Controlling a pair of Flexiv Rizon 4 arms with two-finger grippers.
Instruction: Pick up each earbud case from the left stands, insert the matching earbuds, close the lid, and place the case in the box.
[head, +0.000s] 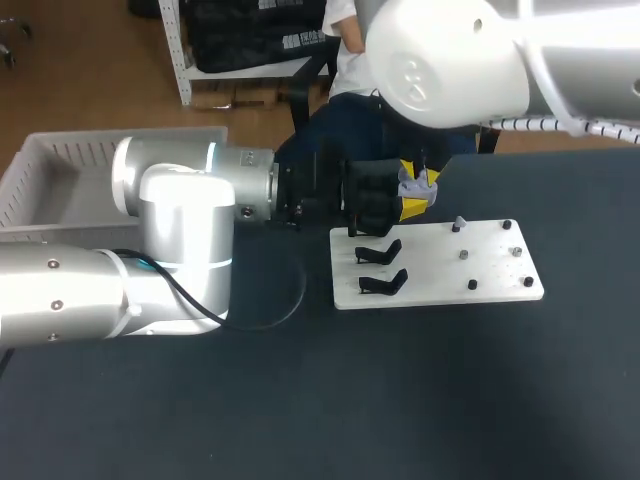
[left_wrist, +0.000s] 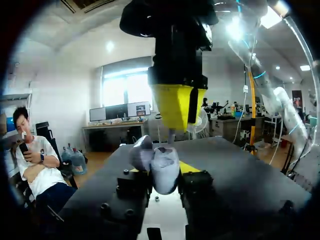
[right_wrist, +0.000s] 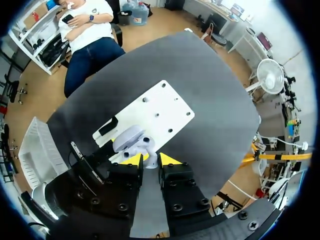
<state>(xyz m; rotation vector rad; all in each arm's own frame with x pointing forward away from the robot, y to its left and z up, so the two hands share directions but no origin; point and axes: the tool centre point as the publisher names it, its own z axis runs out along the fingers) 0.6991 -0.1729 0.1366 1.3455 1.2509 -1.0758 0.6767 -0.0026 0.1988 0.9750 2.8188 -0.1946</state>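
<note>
— While the dark table (head: 450, 400) is carrying it all, where are the arms sitting?
— The left arm (head: 180, 230) is lying in from the left and the right arm (head: 450, 60) is hanging in from the far right corner, their grippers meeting over the far left edge of the white plate (head: 490, 275). The white box (head: 60, 170) is sitting at the table's far left, well apart from the plate.
— And the stands?
— Two black stands (head: 380, 252) are sitting on the plate's left part, near the left gripper (left_wrist: 165, 182).
— What are the fingers doing?
— The left fingers are clamping the earbud case (left_wrist: 162, 167) from both sides, its lid standing open, up in the air. The right gripper (right_wrist: 149, 159) is pointing down over it, its fingers pinching a small earbud (left_wrist: 171, 136) right at the open case
</note>
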